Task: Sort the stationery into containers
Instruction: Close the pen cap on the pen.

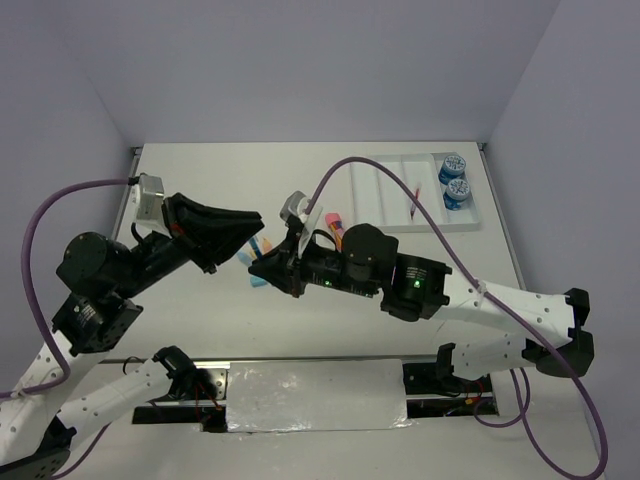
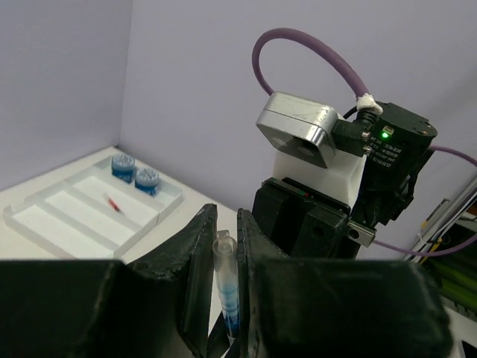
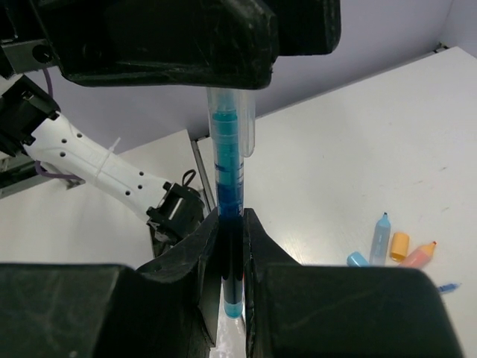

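Observation:
A blue pen (image 3: 227,164) with a clear cap (image 2: 224,257) is held in the air between both arms. My right gripper (image 3: 232,224) is shut on the pen's blue barrel. From the other side, my left gripper (image 2: 226,224) is shut on the clear cap end. In the top view the two grippers, left (image 1: 252,232) and right (image 1: 264,266), meet tip to tip over the table's middle with the pen showing between them. The white divided tray (image 1: 392,200) at the back right holds two blue rolls (image 1: 454,178) and a red pen (image 1: 416,203).
Short markers lie loose on the table below: a light-blue one (image 3: 380,237), an orange one (image 3: 400,245) and a pink-orange one (image 3: 419,255). More small items lie by the right wrist (image 1: 333,220). A purple cable (image 1: 400,190) arcs over the tray.

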{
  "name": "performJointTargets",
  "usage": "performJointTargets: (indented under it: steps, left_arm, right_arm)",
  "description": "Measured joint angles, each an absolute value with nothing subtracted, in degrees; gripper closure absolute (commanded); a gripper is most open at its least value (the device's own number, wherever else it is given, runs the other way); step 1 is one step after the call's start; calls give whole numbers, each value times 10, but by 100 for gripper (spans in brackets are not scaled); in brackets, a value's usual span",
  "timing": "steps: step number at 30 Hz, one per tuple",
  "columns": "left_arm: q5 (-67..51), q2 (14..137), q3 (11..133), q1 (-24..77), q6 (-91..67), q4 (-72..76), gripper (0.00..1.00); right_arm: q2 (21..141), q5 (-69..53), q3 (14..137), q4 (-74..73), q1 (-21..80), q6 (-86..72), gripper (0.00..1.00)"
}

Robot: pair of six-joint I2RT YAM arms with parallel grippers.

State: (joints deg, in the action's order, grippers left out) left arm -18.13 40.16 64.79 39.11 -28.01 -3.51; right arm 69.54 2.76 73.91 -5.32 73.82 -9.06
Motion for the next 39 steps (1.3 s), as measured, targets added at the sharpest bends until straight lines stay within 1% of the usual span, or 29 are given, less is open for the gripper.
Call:
performJointTargets:
  steps: [5, 10, 12, 15, 19, 22, 24, 27, 31, 35, 39]
  left_arm:
    - [-177, 374, 587, 385, -303, 53, 100]
    - [-149, 345, 478, 384, -348, 184, 100]
    - [-121, 332, 444, 398, -365, 235, 100]
    - [-73, 314, 411, 430, -380, 279, 100]
    - [-26, 297, 379, 470, -396, 306, 100]
    - [5, 290, 394, 483, -394, 264, 100]
    - [22, 291, 429, 488, -388, 194, 99]
    - [28, 317, 500, 501, -362, 55, 100]
    - [15, 374, 589, 512, -331, -55, 100]
    - [-2, 385, 602, 514, -331, -67, 100]
    - [-27, 366, 575, 514, -341, -28, 100]
  right_arm:
    - [713, -14, 788, -116, 719, -82, 100]
    - [769, -74, 895, -231, 691, -76, 100]
    - [808, -95, 966, -306, 688, -72, 100]
    - [848, -121, 1040, -378, 688, -67, 100]
    - [857, -140, 1066, -429, 688, -65, 100]
    - [845, -141, 1029, -402, 687, -68, 100]
    - [810, -137, 945, -325, 685, -77, 100]
    - [754, -137, 827, -216, 680, -96, 100]
    - [682, -125, 718, -101, 675, -118, 100]
    - [626, -106, 674, -82, 671, -119, 100]
    - [589, -98, 670, -84, 670, -105, 100]
